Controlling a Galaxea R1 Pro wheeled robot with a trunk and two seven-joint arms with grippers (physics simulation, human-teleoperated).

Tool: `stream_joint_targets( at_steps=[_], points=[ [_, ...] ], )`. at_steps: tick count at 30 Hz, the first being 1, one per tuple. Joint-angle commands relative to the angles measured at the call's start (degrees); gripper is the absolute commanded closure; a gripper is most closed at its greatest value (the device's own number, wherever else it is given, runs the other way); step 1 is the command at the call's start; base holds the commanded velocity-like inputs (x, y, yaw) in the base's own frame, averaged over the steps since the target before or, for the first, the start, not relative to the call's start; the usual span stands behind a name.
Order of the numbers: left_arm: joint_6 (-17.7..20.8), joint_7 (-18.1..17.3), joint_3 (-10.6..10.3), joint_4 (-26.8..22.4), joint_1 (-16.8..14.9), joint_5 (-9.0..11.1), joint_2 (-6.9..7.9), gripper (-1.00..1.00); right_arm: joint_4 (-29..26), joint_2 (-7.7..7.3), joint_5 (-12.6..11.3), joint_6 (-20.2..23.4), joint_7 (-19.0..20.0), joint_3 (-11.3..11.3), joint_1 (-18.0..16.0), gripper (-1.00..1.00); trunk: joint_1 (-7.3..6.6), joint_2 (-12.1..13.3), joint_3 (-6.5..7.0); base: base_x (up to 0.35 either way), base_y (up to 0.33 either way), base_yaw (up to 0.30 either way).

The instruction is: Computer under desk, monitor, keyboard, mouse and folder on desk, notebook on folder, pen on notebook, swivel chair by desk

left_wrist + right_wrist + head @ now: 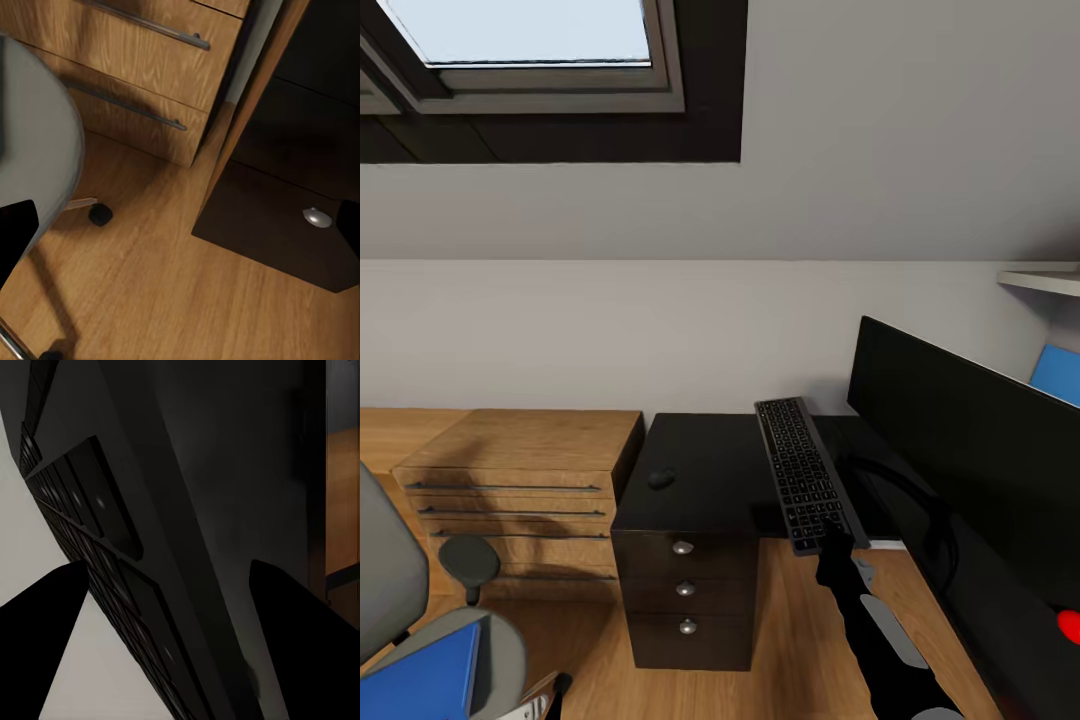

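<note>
The long dark keyboard (803, 478) is held up lengthwise above the black desk (700, 470), its near end past the desk edge. My right gripper (830, 545) is shut on that near end; up close the keyboard (112, 555) fills the gap between the fingers (45, 645). A small black mouse (661, 479) rests on the desk left of the keyboard. The wide black monitor (960, 450) stands on the desk at right. The blue folder (420, 675) lies on the grey swivel chair (385, 590) at lower left. My left gripper (180, 232) hangs open over the floor. The notebook, pen and computer are out of view.
A light wooden dresser (520, 480) stands left of the desk's drawer unit (682, 590) with round silver knobs (317, 217). The chair seat (37, 150) and a castor (100, 214) sit near the dresser (150, 82). A blue wall panel (1055, 372) shows behind the monitor.
</note>
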Motion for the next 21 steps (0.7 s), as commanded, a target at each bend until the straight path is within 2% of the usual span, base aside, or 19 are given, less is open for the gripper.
stream_joint_targets(
  at_steps=[1,9,12,15,21],
  points=[
    [-0.1,-0.3,-0.4,0.1,0.0,0.6,0.0,-1.0,0.4,0.04,-0.6,-0.1,0.3,-0.1,0.0,1.0,0.0,0.0,-0.07,0.002,0.0,0.0],
    [-0.1,-0.3,-0.4,0.0,0.0,0.6,-0.01,-1.0,3.0,0.19,-1.0,-0.2,0.2,-1.3,0.0,1.0,0.0,0.0,-0.07,0.0,0.0,0.0],
    [-0.1,-0.3,-0.4,0.1,0.0,0.6,-0.01,-1.0,3.2,0.22,-2.1,-0.2,0.2,-1.6,0.0,1.0,0.0,0.0,-0.07,0.0,0.0,0.0],
    [-0.1,-0.3,-0.4,0.0,0.0,0.6,-0.01,-1.0,3.2,0.21,-4.3,-0.2,0.1,-1.6,0.0,1.0,0.0,0.0,-0.07,0.0,0.0,0.0],
    [-0.1,-0.3,-0.4,0.0,0.0,0.6,-0.01,-1.0,3.3,0.23,-5.5,-0.4,0.1,-1.7,0.0,1.0,0.0,0.0,-0.07,0.0,0.0,0.0]
  ],
)
